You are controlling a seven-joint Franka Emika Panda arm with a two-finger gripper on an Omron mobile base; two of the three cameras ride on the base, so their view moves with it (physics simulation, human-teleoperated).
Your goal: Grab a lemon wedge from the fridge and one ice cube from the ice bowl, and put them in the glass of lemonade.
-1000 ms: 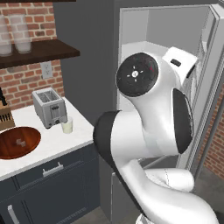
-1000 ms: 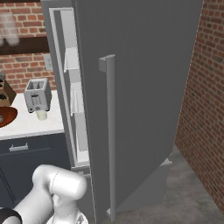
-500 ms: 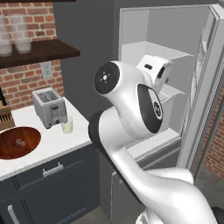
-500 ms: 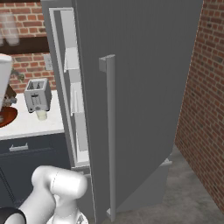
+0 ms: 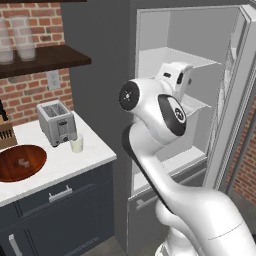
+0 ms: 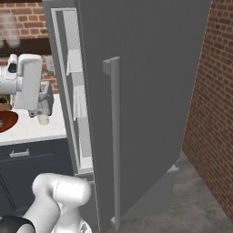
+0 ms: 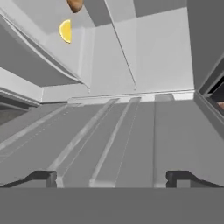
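inside the open fridge, gripper spread wide and holding nothing, lemon wedge on a white shelf well ahead of the fingertips, up and left in the hand view, brown lump just beyond it, glass of lemonade beside the toaster, ice bowl on the counter, no readable writing

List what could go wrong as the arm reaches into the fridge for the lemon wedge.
1. The brown lump sits close beside the lemon wedge; the open gripper might grab or knock it instead.
2. The wedge is small and far off to one side, so the fingers may close on nothing.
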